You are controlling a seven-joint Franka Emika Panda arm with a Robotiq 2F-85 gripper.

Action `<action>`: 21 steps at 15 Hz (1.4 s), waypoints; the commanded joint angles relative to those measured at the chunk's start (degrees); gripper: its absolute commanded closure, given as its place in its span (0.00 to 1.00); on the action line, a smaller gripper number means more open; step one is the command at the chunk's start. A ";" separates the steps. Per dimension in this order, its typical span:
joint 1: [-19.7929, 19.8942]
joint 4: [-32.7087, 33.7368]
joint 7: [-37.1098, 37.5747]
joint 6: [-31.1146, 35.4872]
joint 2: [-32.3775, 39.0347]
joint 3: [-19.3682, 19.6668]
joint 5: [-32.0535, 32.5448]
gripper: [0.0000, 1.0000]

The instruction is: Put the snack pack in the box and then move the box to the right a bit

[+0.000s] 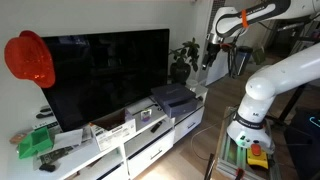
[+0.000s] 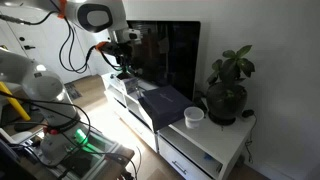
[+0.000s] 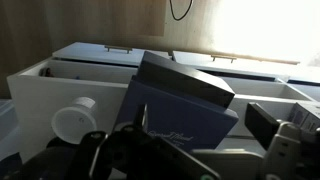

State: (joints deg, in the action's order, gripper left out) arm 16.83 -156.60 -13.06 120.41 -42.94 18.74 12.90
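Red cap (image 1: 30, 58) hangs at the far left of the scene, above the left end of the long white table (image 1: 150, 150). Below it a green object (image 1: 33, 143) lies on the tabletop. Further right, in front of the dark television (image 1: 110, 75), the small whitish box (image 1: 118, 129) rests on the table near its front edge; what it holds is too small to make out. Right of the box lies a flat blue-grey case (image 1: 172, 96), also seen in an exterior view (image 2: 165, 100) and close up in the wrist view (image 3: 185, 110), where it sits tilted. A white cup (image 2: 194, 116) stands just beside the case, and it shows in the wrist view too (image 3: 72, 122). A potted plant (image 1: 183, 60) stands at the right end of the table. The tool (image 1: 206, 60) hangs in the air over that right end, well apart from the box and touching nothing; in an exterior view (image 2: 122, 70) it hovers above the table before the television. Its fingers are spread.
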 commanded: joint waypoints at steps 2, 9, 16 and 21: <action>0.36 0.08 -0.24 -0.07 0.09 -0.35 -0.31 0.00; -6.70 -1.51 0.04 1.76 3.80 -4.94 -2.82 0.00; -21.26 0.42 2.01 13.49 18.08 -18.90 -2.03 0.00; -21.48 0.16 3.87 18.62 20.81 -21.93 -1.63 0.00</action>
State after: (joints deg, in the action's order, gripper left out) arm -4.74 -156.48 -9.11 139.17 -22.06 -3.08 11.38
